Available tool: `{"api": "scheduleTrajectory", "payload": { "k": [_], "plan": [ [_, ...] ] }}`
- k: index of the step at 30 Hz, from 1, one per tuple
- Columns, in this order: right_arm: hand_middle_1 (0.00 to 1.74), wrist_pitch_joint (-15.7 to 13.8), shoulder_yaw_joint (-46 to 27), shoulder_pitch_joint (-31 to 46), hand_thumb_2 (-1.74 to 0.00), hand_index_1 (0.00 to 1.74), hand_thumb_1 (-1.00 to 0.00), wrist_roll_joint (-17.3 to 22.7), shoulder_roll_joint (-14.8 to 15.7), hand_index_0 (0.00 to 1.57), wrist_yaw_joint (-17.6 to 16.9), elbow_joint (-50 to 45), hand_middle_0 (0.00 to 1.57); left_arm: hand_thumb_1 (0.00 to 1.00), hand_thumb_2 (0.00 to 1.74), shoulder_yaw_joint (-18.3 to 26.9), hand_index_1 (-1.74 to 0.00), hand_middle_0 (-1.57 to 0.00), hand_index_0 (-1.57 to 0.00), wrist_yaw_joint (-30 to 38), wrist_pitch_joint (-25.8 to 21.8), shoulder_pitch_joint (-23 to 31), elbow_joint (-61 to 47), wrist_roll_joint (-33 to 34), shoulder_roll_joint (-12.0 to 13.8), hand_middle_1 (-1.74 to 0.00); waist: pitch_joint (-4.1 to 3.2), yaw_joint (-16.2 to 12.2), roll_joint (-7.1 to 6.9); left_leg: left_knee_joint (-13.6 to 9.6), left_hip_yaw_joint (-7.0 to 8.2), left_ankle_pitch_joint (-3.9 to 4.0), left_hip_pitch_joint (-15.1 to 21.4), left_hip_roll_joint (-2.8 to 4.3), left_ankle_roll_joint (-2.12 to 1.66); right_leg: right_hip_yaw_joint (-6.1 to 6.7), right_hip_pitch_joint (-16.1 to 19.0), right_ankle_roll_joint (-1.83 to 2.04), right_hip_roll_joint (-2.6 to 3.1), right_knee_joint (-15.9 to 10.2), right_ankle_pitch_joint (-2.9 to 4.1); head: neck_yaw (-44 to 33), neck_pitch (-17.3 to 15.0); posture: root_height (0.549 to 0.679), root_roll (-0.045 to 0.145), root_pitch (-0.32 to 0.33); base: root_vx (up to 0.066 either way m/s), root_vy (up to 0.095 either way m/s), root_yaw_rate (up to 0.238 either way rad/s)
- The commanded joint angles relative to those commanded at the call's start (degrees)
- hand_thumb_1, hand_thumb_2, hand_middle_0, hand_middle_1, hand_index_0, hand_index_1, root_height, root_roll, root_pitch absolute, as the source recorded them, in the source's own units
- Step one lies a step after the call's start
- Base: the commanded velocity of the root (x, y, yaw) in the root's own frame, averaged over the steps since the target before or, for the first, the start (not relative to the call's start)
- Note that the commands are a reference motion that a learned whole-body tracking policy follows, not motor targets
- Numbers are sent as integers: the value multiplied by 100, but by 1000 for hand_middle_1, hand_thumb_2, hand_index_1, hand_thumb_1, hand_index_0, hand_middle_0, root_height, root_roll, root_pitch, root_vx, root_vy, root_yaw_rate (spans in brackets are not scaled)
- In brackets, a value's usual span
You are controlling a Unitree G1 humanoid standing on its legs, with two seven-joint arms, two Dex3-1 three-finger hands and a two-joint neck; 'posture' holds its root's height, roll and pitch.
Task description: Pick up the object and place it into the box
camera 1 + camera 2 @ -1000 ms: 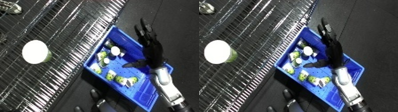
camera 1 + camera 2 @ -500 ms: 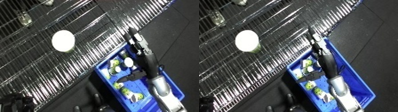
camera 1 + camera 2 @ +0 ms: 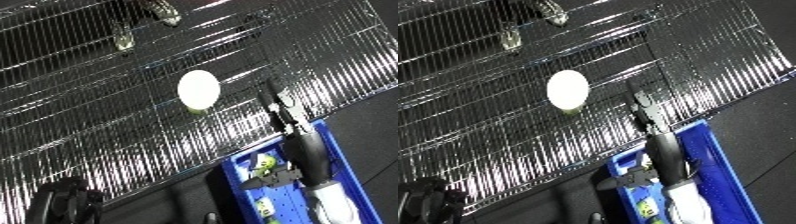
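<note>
One cup left on the rack, right hand reaching

Item: white cup (image 3: 198, 89), round, seen from above, with a pale green side showing at its lower edge. Location: on the wire rack (image 3: 80, 125), well apart from the bin, up and to the left of it.

Item: right hand (image 3: 282, 109), black, fingers straight and stretched out over the rack, holding nothing. Fingertips lie near the cup's right side but apart from it. The forearm passes over the bin.

Item: blue bin (image 3: 713, 155), lower right, partly hidden by the forearm. Small white and green pieces lie inside; what they are is hard to tell from here.

Item: left hand. Partly in view at the bottom edge.

Step in hand, as judged: reach for the cup, grasp not yet made.

Handling notes: carry the hand further left until the cup sits between thumb and fingers, then close round its side rather than pressing on its top. A round cup on wire could tip or roll if nudged by the fingertips, so approach level and from the side. Lift clear of the wires before swinging back to the bin.
</note>
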Motion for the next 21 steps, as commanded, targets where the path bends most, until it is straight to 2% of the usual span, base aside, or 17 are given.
{"api": "scheduleTrajectory", "payload": {
  "k": [6,11,21],
  "plan": [
    [0,-66,-5,-114,0,0,0,-81,53,0,-260,50,0,1000,1740,-39,-1740,-1570,-1570,-10,-5,1,-70,39,-10,-1740,0,36,43,199,2,-43,-278,-35,14,-42,-275,-20,-18,226,-36,110,233,649,53,44,-3,1,88],
    [0,-145,-66,-173,0,0,0,-110,51,0,-418,32,0,1000,1740,-76,-1740,-1570,-1570,67,-59,1,-168,55,-4,-1740,0,16,88,452,49,-111,-617,-49,40,-68,-629,-45,-25,518,-83,182,395,642,51,67,-31,17,16],
    [0,-223,-58,-297,0,0,0,-199,28,0,-562,84,0,1000,1740,-150,-1740,-1570,-1570,293,-163,-141,-341,129,-21,-1740,0,-26,171,1126,159,-342,-1421,-95,85,-52,-1450,-101,-10,1222,-249,273,782,625,49,123,-40,21,7]
  ]
}}
